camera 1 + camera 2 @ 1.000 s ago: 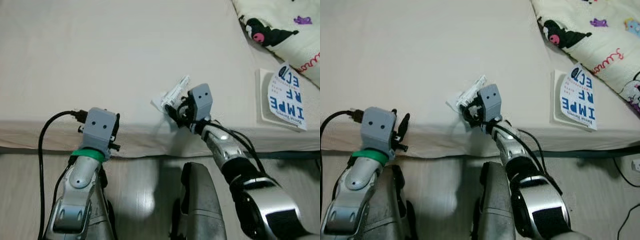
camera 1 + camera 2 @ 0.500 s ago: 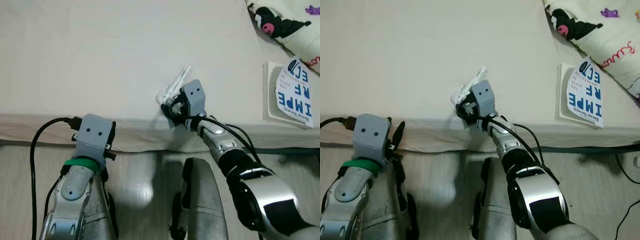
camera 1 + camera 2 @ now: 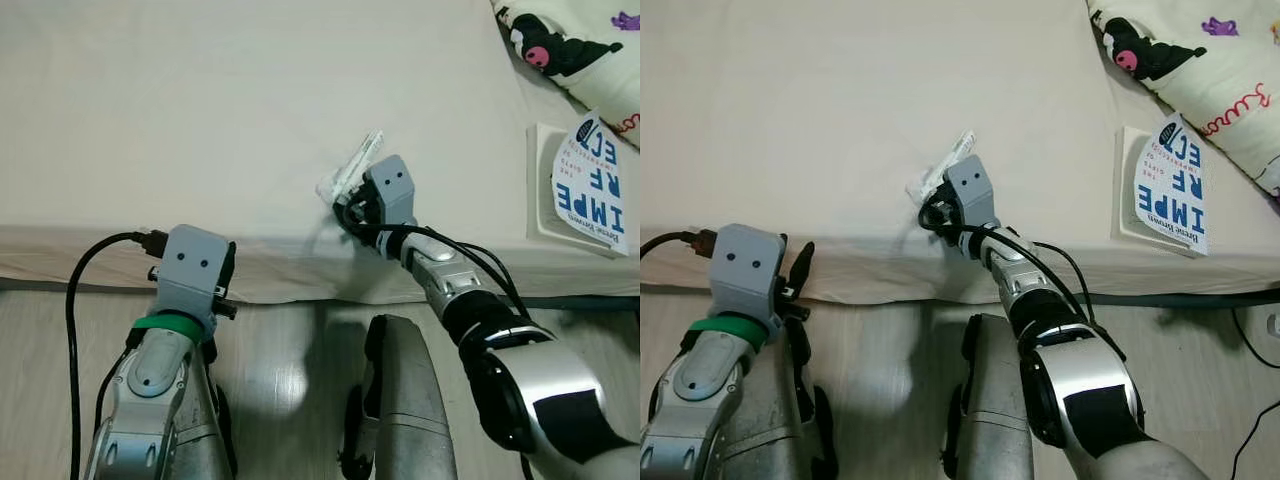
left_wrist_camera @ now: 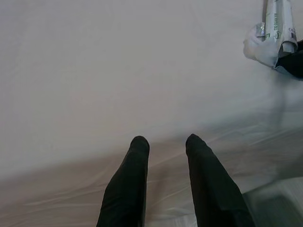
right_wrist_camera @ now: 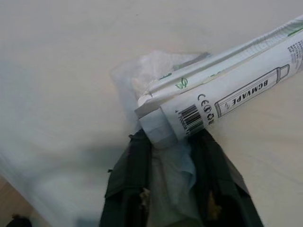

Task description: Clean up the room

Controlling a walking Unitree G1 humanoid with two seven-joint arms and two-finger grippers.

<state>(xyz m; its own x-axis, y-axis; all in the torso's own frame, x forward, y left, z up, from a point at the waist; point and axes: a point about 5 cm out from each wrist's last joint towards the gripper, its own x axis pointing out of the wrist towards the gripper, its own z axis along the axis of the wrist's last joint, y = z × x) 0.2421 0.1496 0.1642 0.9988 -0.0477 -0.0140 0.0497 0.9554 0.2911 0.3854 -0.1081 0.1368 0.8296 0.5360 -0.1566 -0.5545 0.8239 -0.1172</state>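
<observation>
Pale bed, near edge. Right gripper reaches over it, fingers pinched on crumpled wrapper to lift the trash; left gripper idles half-open, holding nothing, nearer left.

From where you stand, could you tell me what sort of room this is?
Probably a bedroom. A bed with a plain cream sheet lies ahead, a cartoon-print quilt at its far right corner, with wood-look floor below. The right gripper is at a wrapper on the sheet.
</observation>
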